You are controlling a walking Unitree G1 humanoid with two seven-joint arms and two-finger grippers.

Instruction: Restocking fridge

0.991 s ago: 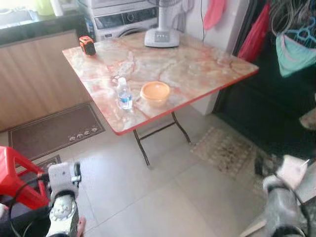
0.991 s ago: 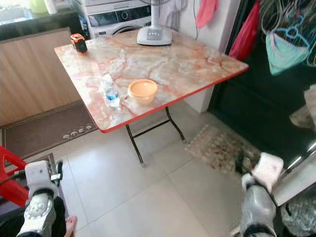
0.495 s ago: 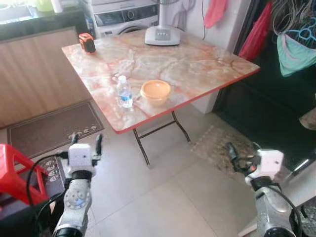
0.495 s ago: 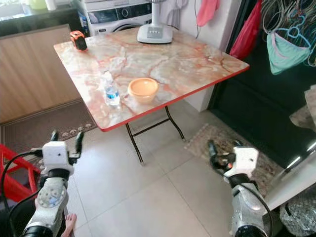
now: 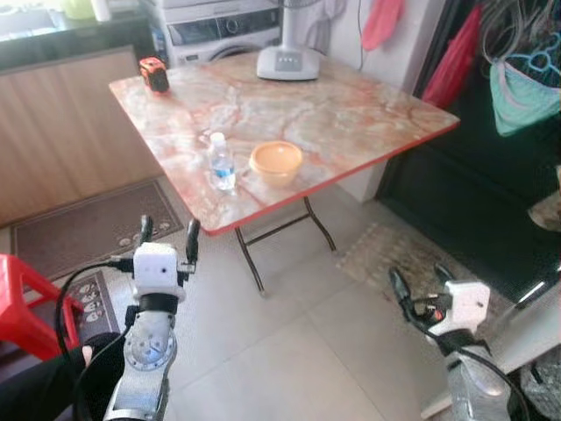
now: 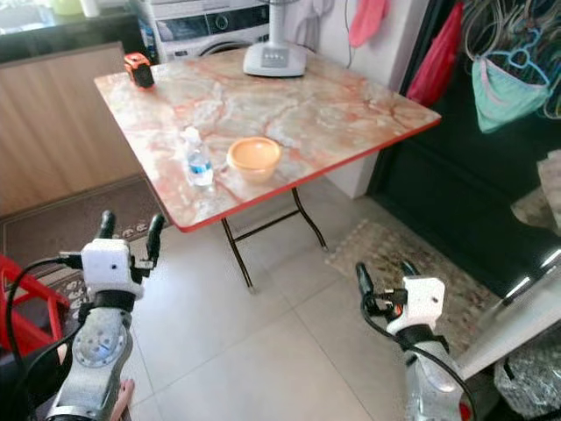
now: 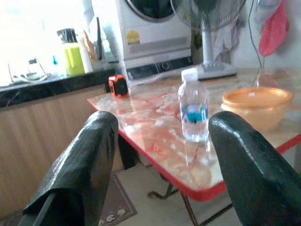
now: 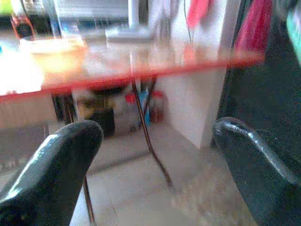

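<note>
From where I stand, the water bottle [image 5: 221,164] is upright on the marble tabletop [image 5: 351,114], close to the near edge, and the orange bowl [image 5: 276,163] sits just beside it, on the side of the robot's right arm. Farther from the bottle, at the back of the tabletop, there is a fan base [image 5: 287,61], and at the far corner a small orange tape measure [image 5: 154,76]. The left gripper [image 5: 166,235] is raised in front of the robot with its two black fingers apart and holding nothing; it is above the tabletop's height and a little to the left of the bottle, so the bottle lies ahead of it and slightly to its right. In the left wrist view the bottle [image 7: 194,111] appears between the two fingers [image 7: 80,169], with its long axis vertical. The right gripper [image 6: 383,277] is also spread and empty, but it is at about the tabletop's height, beside the table, and well apart from the bottle. I judge that the left arm is the nearer one, and a side grasp around the bottle's body seems suitable; the robot must probably come closer first.
</note>
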